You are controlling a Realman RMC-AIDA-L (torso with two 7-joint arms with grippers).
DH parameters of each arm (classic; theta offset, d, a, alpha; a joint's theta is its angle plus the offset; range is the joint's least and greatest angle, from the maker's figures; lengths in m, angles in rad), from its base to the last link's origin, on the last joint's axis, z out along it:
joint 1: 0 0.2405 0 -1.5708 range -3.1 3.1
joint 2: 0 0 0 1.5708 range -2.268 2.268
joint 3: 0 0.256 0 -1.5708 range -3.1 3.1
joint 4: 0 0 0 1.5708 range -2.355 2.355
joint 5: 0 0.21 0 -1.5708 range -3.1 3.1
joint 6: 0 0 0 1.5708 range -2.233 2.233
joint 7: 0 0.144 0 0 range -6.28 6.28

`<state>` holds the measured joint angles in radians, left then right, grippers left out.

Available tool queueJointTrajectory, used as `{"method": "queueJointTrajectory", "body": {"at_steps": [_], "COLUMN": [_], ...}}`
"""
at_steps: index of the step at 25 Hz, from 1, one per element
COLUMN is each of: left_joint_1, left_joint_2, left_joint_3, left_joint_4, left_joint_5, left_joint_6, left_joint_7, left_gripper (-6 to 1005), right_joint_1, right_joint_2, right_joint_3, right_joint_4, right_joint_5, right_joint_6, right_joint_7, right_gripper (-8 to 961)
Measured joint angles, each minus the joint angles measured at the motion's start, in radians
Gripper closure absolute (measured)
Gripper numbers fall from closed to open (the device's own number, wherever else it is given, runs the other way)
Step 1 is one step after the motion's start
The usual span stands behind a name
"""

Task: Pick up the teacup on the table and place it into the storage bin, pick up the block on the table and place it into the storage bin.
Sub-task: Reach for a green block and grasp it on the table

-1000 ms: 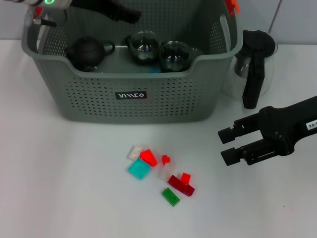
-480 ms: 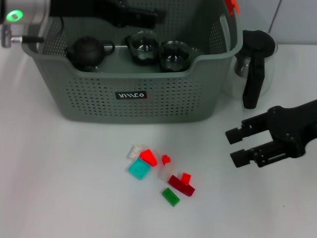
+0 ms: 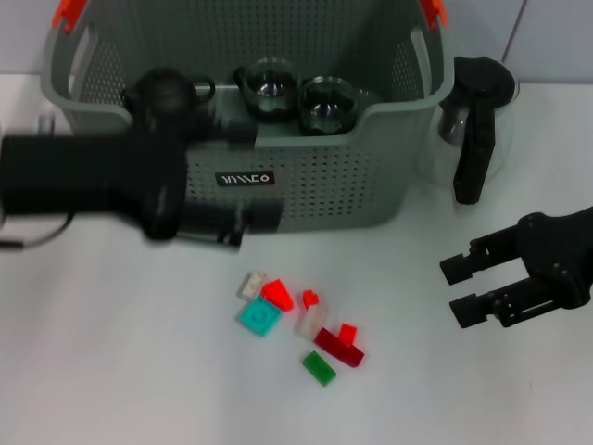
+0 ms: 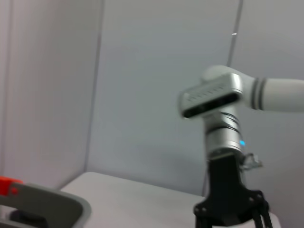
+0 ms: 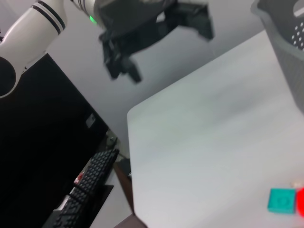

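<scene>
The grey-green storage bin stands at the back of the white table, its corner also showing in the right wrist view. Inside it sit two glass teacups and a black teapot. In front of it lie several small blocks: a teal block, a red one, a green one. My left gripper, blurred, hangs open and empty before the bin's front wall. At the right my right gripper is open and empty, well clear of the blocks.
A glass pitcher with a black handle stands just right of the bin. The bin's orange handle clips stick up at its ends. The table's edge drops off toward a keyboard below.
My left arm has swung from above the bin's back out in front of the bin's left half. My right gripper has drawn back toward the right and nearer edge.
</scene>
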<state>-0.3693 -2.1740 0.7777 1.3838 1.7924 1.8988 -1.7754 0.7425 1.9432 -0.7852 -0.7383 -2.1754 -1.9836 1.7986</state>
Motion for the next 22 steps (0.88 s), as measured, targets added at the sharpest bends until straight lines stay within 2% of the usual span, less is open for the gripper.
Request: {"method": "queueJointTrajectory", "body": {"at_steps": [4,8,15,22], "left_joint_1": [0.034,0.04,0.041,0.052], "left_joint_2": [-0.001,-0.002,-0.001,0.003], "left_joint_3": [-0.035,-0.066,-0.094,-0.172], "left_joint_4": [-0.068,-0.111,-0.157,-0.17], "left_joint_5": [0.036,0.112,0.254,0.313], "left_joint_6": [0.032,0.03,-0.008,0.008], "left_joint_7": [0.13,0.212,0.293,0.332], "left_gripper": [50,51,58,80], "right_joint_1": [0.021,0.063,0.145,0.233], "right_joint_2": [0.018,0.038,0.064,0.109], "right_joint_3": [-0.038,-0.091,-0.232,-0.274], "right_joint_4": [-0.005,-0.011,-0.011,-0.005], "right_joint_5": [-0.002,-0.004,-0.042,-0.152], "right_joint_6": [0.003,0.036,0.129,0.15], "right_joint_7": [0.048,0.127,0.267,0.348], "right_gripper": [250,250,249,250]}}
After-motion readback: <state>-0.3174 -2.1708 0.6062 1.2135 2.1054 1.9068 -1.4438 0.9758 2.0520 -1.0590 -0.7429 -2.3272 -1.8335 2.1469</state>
